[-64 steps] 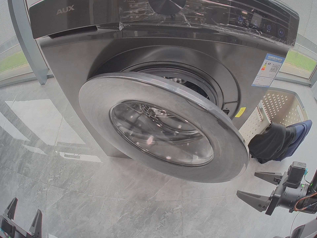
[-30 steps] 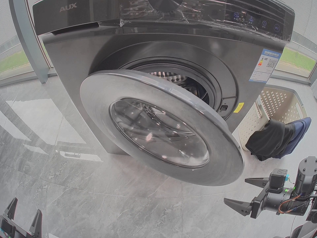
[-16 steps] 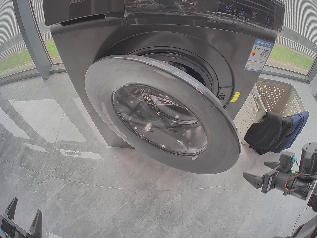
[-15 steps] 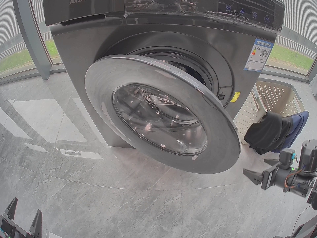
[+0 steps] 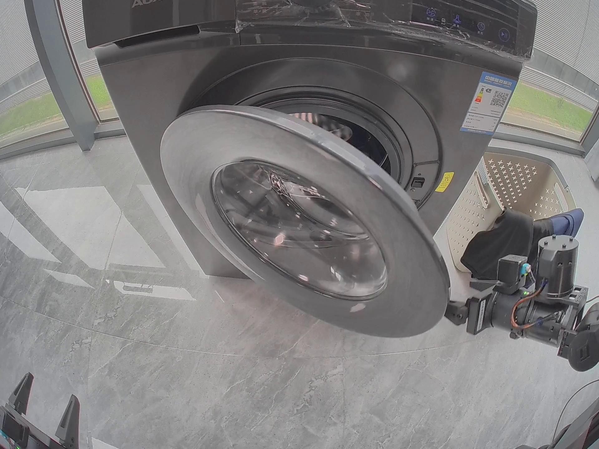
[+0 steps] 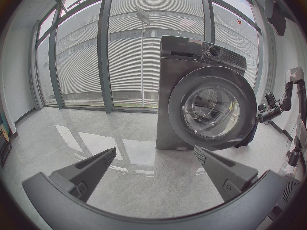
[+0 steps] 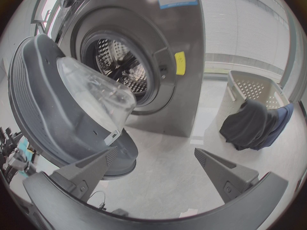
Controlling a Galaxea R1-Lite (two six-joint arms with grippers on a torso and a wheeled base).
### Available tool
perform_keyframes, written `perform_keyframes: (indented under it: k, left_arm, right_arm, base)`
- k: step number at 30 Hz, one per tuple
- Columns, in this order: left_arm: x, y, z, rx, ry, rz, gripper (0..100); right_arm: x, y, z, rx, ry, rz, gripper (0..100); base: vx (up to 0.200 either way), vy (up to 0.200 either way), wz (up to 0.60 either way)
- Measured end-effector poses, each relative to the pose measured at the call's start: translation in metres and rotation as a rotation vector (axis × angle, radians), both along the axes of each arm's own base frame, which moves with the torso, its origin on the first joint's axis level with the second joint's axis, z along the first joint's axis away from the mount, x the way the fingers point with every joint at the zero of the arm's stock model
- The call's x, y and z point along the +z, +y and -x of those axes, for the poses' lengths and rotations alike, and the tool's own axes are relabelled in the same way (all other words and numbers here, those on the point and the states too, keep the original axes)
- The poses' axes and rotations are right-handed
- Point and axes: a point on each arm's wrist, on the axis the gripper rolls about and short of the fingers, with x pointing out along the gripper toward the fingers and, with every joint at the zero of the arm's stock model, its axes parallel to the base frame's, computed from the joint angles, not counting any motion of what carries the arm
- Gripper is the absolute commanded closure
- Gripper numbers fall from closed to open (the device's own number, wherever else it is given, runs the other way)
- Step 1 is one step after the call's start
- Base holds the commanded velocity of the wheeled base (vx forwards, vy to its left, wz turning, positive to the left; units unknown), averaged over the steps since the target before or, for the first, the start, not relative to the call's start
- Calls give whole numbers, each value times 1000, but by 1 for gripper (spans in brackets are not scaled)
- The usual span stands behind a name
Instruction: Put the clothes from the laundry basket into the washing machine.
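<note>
Grey marble floor [image 5: 187,357] holds the silver washing machine [image 5: 156,113], its round glass door [image 5: 299,219] open. Your right gripper [image 7: 153,152] sits at the door's edge, spread wide and empty. Dark clothes [image 5: 505,241] drape over the cream perforated laundry basket [image 5: 527,188] alongside. The door step is still under way; next, turn and grasp them.

I'm seeing the grey washing machine [image 5: 150,113] standing with its door [image 5: 293,226] hanging open; at its 3 o'clock, a black garment [image 5: 502,244] and a blue garment [image 5: 571,221] are draping over the rim of the cream laundry basket [image 5: 530,185]
</note>
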Motion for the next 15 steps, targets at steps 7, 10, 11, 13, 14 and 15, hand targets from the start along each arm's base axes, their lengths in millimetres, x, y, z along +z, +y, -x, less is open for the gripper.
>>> perform_keyframes:
  k: [7, 10, 11, 13, 14, 15]
  left_arm:
    - [0, 0, 0, -1, 0, -1, 0]
    - [0, 0, 0, -1, 0, -2, 0]
    - [0, 0, 0, -1, 0, -3, 0]
    - [0, 0, 0, -1, 0, -3, 0]
    - [0, 0, 0, -1, 0, -3, 0]
    - [0, 0, 0, -1, 0, -3, 0]
  right_arm:
    - [-8, 5, 34, 122, 38, -3, 0]
    - [-7, 3, 43, 137, 32, -6, 0]
    - [-6, 3, 43, 137, 27, -9, 0]
    - [-4, 2, 41, 126, 17, -15, 0]
    - [-3, 3, 38, 118, 14, -19, 0]
    - [-2, 4, 35, 110, 13, -23, 0]
  base:
    - [0, 0, 0]
    - [-200, 0, 0]
    - [-200, 0, 0]
    - [-200, 0, 0]
    - [0, 0, 0]
    - [0, 0, 0]
